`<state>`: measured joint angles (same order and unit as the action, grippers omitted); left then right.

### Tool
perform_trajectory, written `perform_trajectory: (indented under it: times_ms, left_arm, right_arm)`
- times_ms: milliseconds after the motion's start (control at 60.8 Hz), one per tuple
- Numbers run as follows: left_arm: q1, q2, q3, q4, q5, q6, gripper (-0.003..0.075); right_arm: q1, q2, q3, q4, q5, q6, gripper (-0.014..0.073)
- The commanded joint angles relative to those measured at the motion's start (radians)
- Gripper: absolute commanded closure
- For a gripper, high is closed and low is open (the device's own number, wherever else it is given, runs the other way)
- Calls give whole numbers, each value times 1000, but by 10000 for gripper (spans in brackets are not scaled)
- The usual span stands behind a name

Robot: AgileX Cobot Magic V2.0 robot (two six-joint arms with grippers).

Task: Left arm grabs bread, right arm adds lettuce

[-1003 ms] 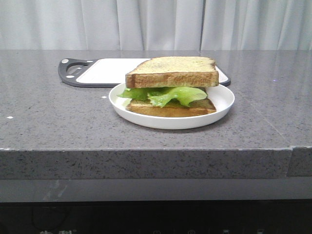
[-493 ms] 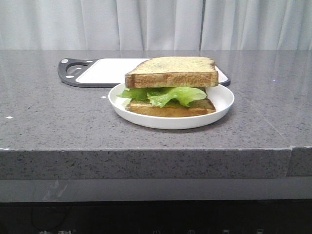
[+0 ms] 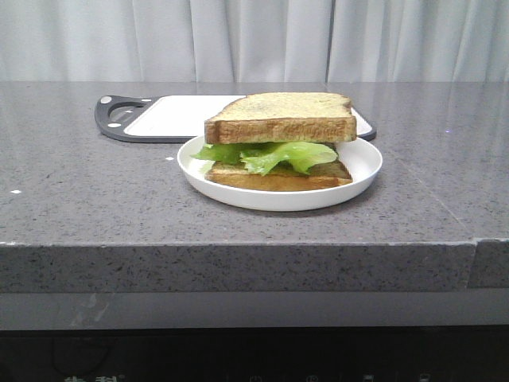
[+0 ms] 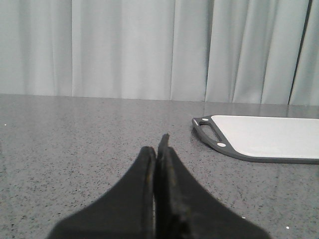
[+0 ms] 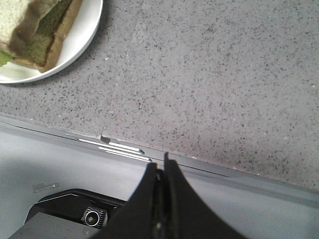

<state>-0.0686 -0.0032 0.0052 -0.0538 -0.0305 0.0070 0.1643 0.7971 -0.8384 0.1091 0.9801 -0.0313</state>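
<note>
Bread (image 3: 280, 117) already on top of the lettuce (image 3: 270, 155), inside the white plate (image 3: 362, 163) on the bench (image 3: 79, 199). Both pincers, left pincer (image 4: 158, 149) and right pincer (image 5: 160, 169), pressed together, pinching nothing. Looks finished; better to keep away, not disturb the stack.

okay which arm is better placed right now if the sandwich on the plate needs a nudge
Probably the right. The right gripper hangs shut above the counter's front edge, with the plate and bread showing in its view. The left gripper, also shut, sees only the cutting board and bare counter.
</note>
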Motion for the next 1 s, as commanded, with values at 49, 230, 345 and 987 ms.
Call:
perform_trajectory:
  times_ms: [49,230,345,987]
  left_arm:
    - [2,-18,5,-6,-84,0,741]
    - [2,-18,5,-6,-84,0,741]
    - [2,-18,5,-6,-84,0,741]
    - [2,-18,5,-6,-84,0,741]
  right_arm:
    - [-2,-2,-24,7,-43,0,711]
    - [-2,-2,-24,7,-43,0,711]
    - [-2,-2,-24,7,-43,0,711]
    - [-83,-382,330,-56,-533,-17,711]
